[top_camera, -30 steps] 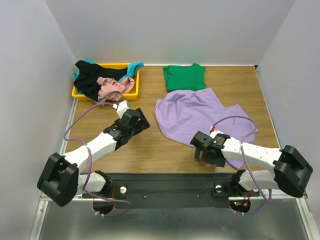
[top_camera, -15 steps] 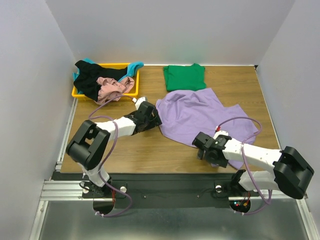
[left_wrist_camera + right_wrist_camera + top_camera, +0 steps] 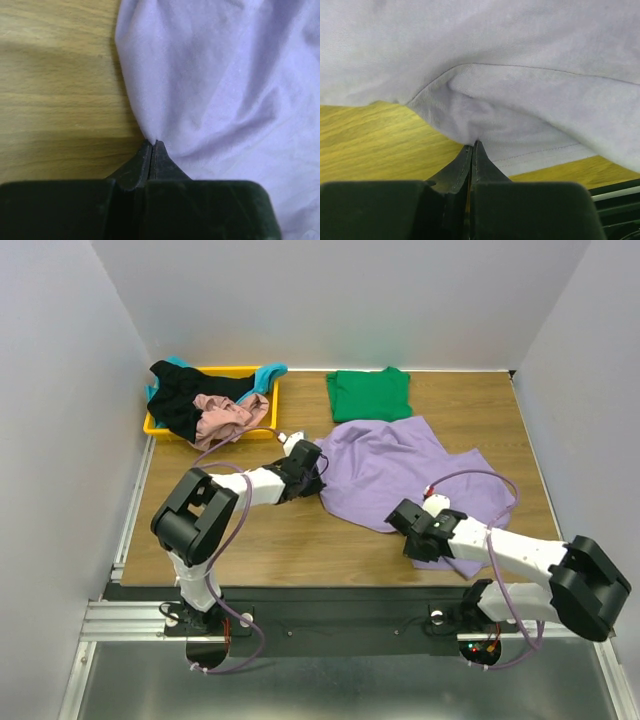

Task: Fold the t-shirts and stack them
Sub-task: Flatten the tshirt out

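The purple t-shirt (image 3: 390,465) lies spread and rumpled on the wooden table. My left gripper (image 3: 316,466) is at its left edge, shut, with a pinch of purple cloth (image 3: 225,85) bunched at the fingertips (image 3: 154,143). At the shirt's near hem my right gripper (image 3: 404,521) is shut too; in the right wrist view the hem (image 3: 520,60) puckers where the jaws (image 3: 474,145) meet. A folded green t-shirt (image 3: 370,393) lies at the back. Black (image 3: 180,400), pink (image 3: 225,416) and teal (image 3: 270,372) t-shirts are heaped in the tray.
The yellow tray (image 3: 260,427) sits at the back left corner. Grey walls close in the table on three sides. Bare wood (image 3: 250,530) shows between the two arms, and the left arm's purple cable loops above it.
The left arm swung right to the purple shirt's left edge and shut on it. The right gripper slid forward to the near hem and shut on it.
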You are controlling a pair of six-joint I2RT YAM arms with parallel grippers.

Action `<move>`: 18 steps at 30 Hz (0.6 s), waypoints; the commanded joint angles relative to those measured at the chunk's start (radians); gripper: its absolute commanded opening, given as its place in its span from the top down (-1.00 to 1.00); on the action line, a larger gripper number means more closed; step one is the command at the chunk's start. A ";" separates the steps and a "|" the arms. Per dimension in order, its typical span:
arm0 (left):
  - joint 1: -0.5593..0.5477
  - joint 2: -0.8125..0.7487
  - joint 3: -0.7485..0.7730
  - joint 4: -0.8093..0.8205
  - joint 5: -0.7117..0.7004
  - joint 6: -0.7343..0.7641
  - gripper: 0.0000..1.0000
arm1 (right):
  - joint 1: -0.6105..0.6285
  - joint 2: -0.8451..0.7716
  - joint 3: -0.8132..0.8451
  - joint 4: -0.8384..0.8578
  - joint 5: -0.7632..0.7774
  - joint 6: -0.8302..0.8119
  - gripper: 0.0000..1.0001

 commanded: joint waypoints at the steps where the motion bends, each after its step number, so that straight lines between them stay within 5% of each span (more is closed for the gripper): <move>1: -0.014 -0.113 -0.029 -0.154 -0.073 -0.005 1.00 | -0.010 -0.110 0.000 -0.012 0.031 -0.063 0.99; 10: -0.093 -0.558 -0.063 -0.253 -0.245 -0.039 1.00 | -0.008 -0.368 0.270 -0.226 0.321 -0.090 0.99; 18: -0.127 -0.696 0.121 -0.296 -0.346 0.024 1.00 | -0.008 -0.284 0.601 -0.231 0.563 -0.240 0.99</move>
